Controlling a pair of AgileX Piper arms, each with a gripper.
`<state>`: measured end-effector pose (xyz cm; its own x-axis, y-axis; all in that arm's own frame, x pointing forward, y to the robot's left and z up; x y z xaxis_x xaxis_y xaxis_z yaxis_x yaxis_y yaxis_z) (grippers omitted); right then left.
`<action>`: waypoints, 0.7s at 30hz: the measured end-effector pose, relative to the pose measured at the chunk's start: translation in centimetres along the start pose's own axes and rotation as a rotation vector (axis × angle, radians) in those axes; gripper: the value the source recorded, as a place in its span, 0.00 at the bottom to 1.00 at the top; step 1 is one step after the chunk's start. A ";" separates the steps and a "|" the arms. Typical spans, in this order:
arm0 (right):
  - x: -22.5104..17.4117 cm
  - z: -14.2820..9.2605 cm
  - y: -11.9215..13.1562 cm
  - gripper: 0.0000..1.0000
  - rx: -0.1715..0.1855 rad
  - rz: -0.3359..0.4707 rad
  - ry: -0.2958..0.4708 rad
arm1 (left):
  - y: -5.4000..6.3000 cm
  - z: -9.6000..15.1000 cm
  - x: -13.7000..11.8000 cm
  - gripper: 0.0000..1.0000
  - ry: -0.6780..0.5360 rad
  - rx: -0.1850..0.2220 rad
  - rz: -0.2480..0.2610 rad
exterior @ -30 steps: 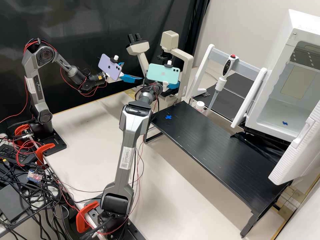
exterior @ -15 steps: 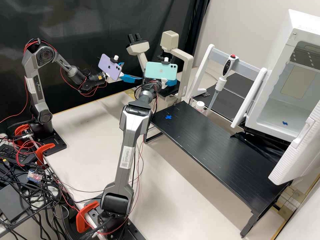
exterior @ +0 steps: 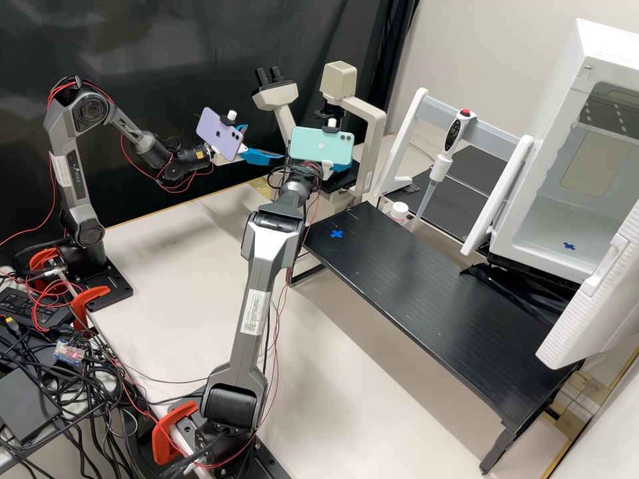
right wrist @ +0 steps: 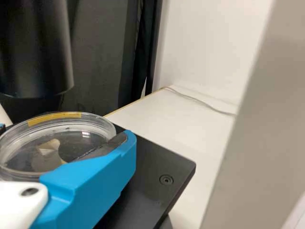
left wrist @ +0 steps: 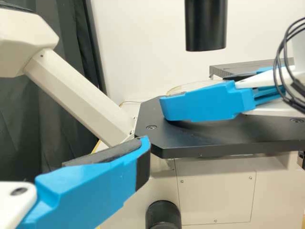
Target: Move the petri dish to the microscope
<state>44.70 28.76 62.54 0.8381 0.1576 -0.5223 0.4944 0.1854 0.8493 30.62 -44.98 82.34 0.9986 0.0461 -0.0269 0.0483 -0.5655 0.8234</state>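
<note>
The dish [right wrist: 52, 143] is over the stage [left wrist: 238, 136] of the microscope [exterior: 376, 133], so the carrying seems almost finished. Whether it already rests there, one cannot tell. The right gripper [right wrist: 66, 133] has it clamped between its fingers; what is left is probably the centring, the release and the withdrawal. The left gripper [exterior: 264, 142], fingers apart and without load, is beside the microscope.

The left arm [exterior: 82, 193] and right arm [exterior: 275, 253] are dark grey — silvery panels, black bases [exterior: 113, 286], white labels [exterior: 253, 318]; red cables [exterior: 58, 87] and black cables [exterior: 293, 174] wrap them; 1 lilac phone [exterior: 219, 135], 1 mint phone [exterior: 322, 145]; left end effector [exterior: 265, 142] and right end effector [exterior: 343, 175] — white, blue-fingered, dark-padded.
</note>
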 end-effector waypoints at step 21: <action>0.4 1.3 -0.5 1.00 -0.014 -0.055 0.021 | 0.0 0.0 0.0 1.00 0.000 0.000 0.000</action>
<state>45.04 27.46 61.98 0.8048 0.1674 -0.5695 0.5359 0.2076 0.8183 30.62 -44.98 82.34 0.9986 0.0461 -0.0269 0.0483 -0.5655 0.8234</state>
